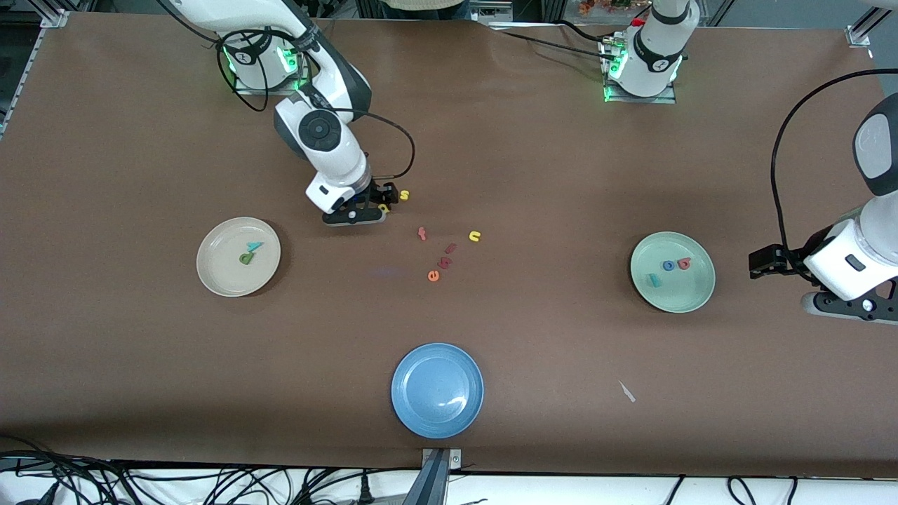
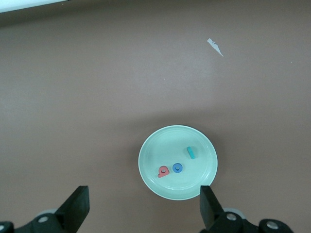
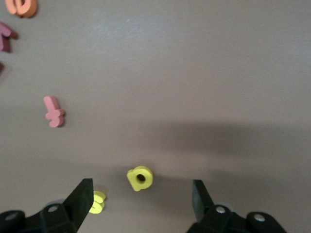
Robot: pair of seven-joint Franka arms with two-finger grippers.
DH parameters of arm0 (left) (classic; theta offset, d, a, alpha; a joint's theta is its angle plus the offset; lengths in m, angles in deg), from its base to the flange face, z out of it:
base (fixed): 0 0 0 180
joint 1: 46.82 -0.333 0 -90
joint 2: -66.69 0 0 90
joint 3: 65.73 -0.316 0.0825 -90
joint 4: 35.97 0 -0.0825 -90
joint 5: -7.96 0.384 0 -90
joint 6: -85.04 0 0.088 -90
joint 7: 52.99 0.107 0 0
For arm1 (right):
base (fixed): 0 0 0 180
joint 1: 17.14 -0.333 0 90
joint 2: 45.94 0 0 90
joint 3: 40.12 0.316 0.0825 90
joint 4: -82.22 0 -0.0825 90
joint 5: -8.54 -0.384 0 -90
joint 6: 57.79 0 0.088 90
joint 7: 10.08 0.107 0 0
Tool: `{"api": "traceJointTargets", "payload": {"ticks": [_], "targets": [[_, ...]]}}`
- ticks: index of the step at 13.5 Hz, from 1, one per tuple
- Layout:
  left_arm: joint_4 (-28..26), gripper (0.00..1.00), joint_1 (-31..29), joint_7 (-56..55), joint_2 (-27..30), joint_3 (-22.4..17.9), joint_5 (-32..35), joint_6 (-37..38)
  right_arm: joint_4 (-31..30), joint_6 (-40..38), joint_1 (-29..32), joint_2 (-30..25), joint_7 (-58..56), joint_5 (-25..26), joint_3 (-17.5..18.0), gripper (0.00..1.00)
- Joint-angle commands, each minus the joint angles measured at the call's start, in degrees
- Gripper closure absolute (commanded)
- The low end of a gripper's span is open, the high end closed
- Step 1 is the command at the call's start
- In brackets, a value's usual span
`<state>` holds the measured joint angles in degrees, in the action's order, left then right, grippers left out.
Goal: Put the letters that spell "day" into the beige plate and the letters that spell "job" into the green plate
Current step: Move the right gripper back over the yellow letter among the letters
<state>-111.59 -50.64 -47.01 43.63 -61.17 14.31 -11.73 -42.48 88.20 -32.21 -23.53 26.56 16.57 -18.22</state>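
Two letters in beige plate, three in green plate

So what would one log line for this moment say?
right claw: open over small yellow toy letter "a" | left claw: open, waiting above round mint-green plate

Matt brown table covering, glossy smooth blue plate, satin green plate, matt foam-like yellow "a", glossy white plastic arm casings.
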Motion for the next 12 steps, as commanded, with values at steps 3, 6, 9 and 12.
{"api": "traceJointTargets", "payload": {"ticks": [3, 6, 9, 12], "targets": [[-0.67, 0.00, 0.21, -0.44, 0.74, 0.11, 1.03, 0.62, -3.79, 6.04, 0.22, 0.44, -2.96, 8.05, 0.69, 0.06], [-0.67, 0.00, 0.22, -0.44, 0.74, 0.11, 1.03, 0.62, -5.72, 10.10, 0.22, 1.58, -5.00, 8.58, 0.69, 0.06], [-0.67, 0.00, 0.22, -0.44, 0.74, 0.11, 1.03, 0.62, -7.04, 11.50, 0.22, 1.85, -5.00, 10.86, 0.69, 0.06], [-0.67, 0.00, 0.22, -0.44, 0.65, 0.11, 1.03, 0.62, -7.84, 13.09, 0.22, 2.38, -4.82, 11.05, 0.60, 0.06]]}}
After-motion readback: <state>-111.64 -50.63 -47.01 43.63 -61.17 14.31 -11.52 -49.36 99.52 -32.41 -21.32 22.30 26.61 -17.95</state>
